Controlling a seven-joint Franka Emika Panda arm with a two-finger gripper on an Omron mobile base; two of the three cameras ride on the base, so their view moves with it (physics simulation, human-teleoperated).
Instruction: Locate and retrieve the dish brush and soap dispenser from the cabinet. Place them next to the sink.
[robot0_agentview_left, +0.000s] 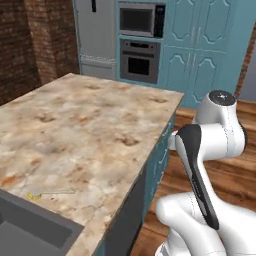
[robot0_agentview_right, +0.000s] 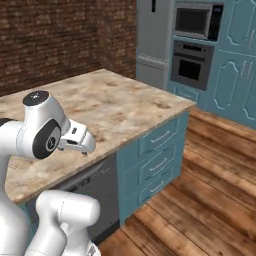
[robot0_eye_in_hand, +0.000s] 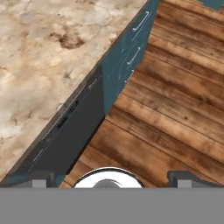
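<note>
- Our claw (robot0_eye_in_hand: 114, 178) is released: its two dark tips stand wide apart with nothing between them.
- It hangs over the edge of the mottled beige marble bench (robot0_agentview_left: 90, 130), looking down on the teal drawer fronts (robot0_eye_in_hand: 131, 48) and the brown plank floor (robot0_eye_in_hand: 175, 113) beneath it.
- The dark grey rectangular sink (robot0_agentview_left: 25, 225) lies well apart from the claw, off to its left across the bench.
- Just beside the sink's rim lies a small yellowish speck with a thin pale line (robot0_agentview_left: 34, 196); it may be the dish brush, but it is too small to tell.
- We judge the step in hand to be the search for the cabinet, so we should hold the claw high and clear of the bench edge, leave it released, and approach the door's handle squarely.
</note>
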